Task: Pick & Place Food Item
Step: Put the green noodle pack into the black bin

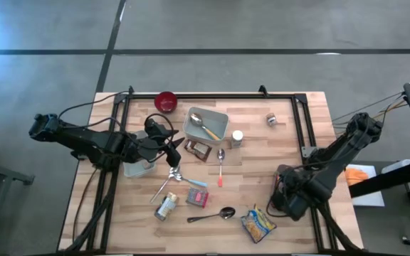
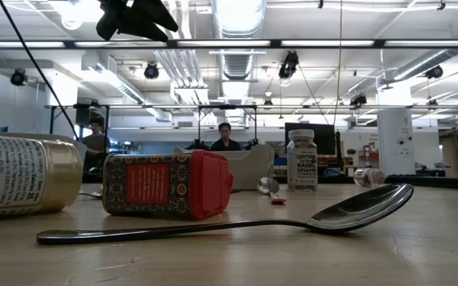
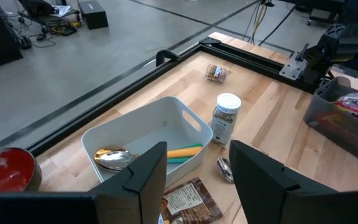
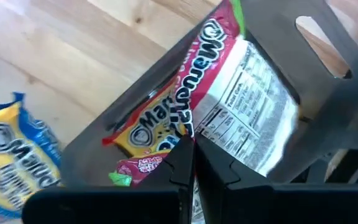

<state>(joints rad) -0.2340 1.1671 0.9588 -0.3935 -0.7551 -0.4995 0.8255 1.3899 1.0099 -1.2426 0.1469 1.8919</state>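
A grey bin at the table's right holds red-and-yellow noodle packets; one shows its nutrition label. My right gripper points down over the bin, shut, its tips in front of the packets. In the high view the right arm hides the bin. A blue-and-yellow noodle packet lies flat on the table near the front edge, beside the bin. My left gripper hangs open above the table's left middle, near the white bin, with nothing between its fingers. My right gripper comes from above, pointing down, its shut fingertips in front of the top noodle packet's middle in the grey bin. I cannot tell whether the fingertips touch the packet.
The white bin holds a gold spoon. Around it are a red bowl, a spice jar, a brown packet, an orange-handled spoon, a red-capped box, a can and a dark spoon.
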